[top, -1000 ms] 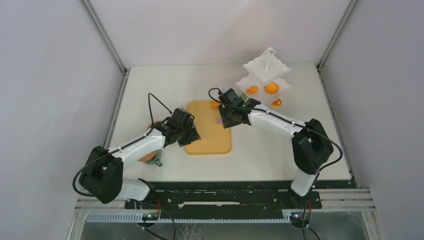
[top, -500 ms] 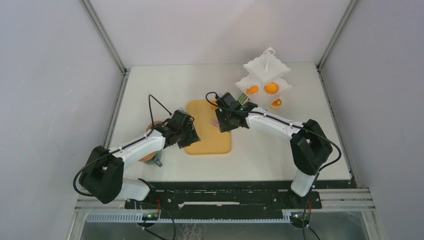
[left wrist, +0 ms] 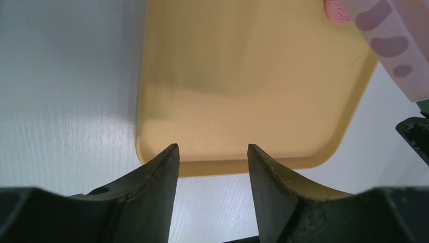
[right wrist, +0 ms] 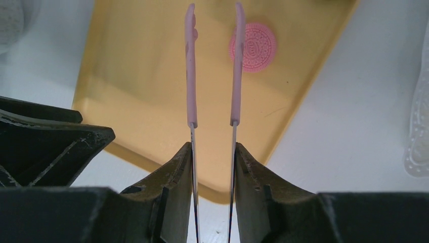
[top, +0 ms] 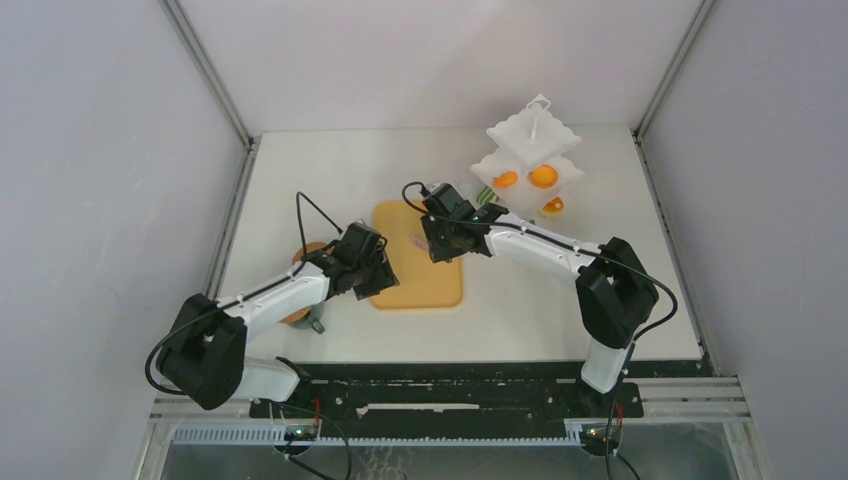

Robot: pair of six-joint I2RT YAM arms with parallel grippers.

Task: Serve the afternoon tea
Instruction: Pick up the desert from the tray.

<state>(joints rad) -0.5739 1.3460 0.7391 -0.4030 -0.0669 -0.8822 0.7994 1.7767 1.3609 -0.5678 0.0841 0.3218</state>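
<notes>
**Mara:** Starting from the left, how did the left pincer [left wrist: 212,152] stand?

**Jon:** About half open and empty. Its dark fingers hung over the 8 o'clock edge of the flat tan board with rounded corners [top: 420,285], which lay mid-way across the white desk [top: 330,180].

**Mara:** And on the board itself?

**Jon:** Two pieces of the tea: an orange one at the far edge, and a pink round sandwich biscuit with a stamped pattern [right wrist: 253,46]. The biscuit lay flat near the middle of the board, a little to the right.

**Mara:** The right pincer [right wrist: 212,147]?

**Jon:** It was closed partway on the thin pink tongs [right wrist: 190,76], one finger pressed against each arm. The two tips stood apart with nothing between them. In the right wrist view the biscuit sat at 5 o'clock from the right-hand tip, whose edge overlapped it. I couldn't tell whether they touched.

**Mara:** And further right?

**Jon:** A white tiered stand with scalloped trays [top: 530,130] stood at the desk's 1 o'clock corner. Small orange tarts [top: 543,176] sat on its lower trays, well apart from the board.
</notes>
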